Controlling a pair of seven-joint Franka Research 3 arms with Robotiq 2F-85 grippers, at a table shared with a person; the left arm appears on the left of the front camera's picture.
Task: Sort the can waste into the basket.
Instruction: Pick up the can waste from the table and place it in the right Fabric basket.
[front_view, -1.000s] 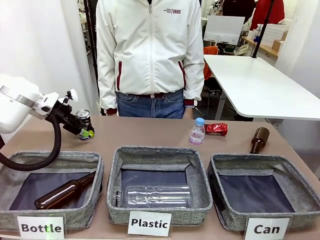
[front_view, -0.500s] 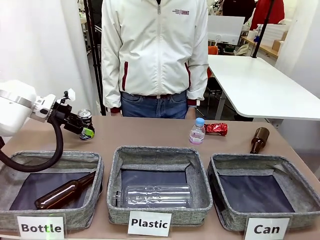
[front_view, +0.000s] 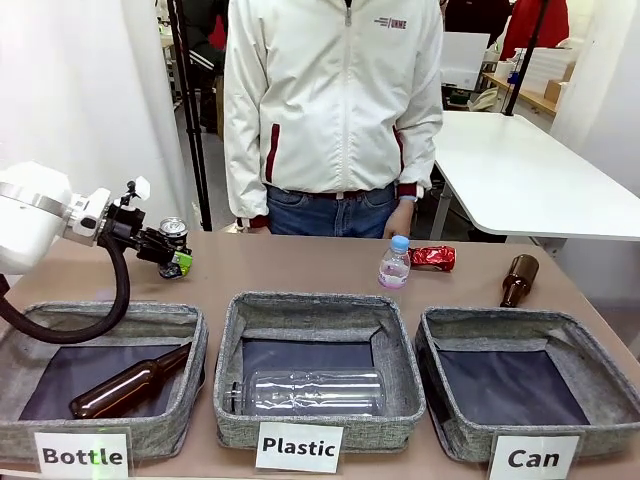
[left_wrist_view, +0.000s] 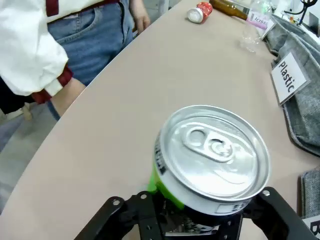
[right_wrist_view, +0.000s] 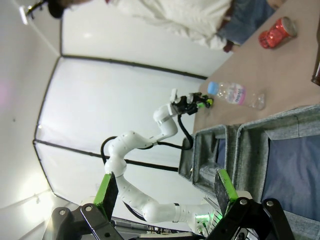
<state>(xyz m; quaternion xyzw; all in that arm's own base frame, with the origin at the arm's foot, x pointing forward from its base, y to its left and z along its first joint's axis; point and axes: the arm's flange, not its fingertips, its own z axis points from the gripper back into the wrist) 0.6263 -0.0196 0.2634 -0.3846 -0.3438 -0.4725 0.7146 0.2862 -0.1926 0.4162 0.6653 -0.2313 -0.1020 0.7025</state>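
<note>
The dark can (front_view: 173, 233) with a silver top is at the table's far left, clamped in my left gripper (front_view: 170, 260). Seen along the fingers, the can (left_wrist_view: 212, 157) tilts its lid toward the camera, the black jaws pressed to its lower sides just above the tabletop. The red crushed can (front_view: 433, 257) lies right of centre at the back of the table, also in view as the red can (left_wrist_view: 199, 12) and the red can (right_wrist_view: 276, 33). The grey basket (front_view: 520, 322) behind the "Can" card stands front right. My right gripper (right_wrist_view: 165, 192) is open and holds nothing.
The "Bottle" basket (front_view: 110, 318) holds a brown bottle, and the "Plastic" basket (front_view: 310, 305) a clear bottle. A small water bottle (front_view: 395, 264) and a brown bottle (front_view: 519, 279) stand near the red can. A person (front_view: 335, 110) stands at the far edge.
My left gripper has shut on the dark can and raised it a little off the table. The person has stepped to the right.
</note>
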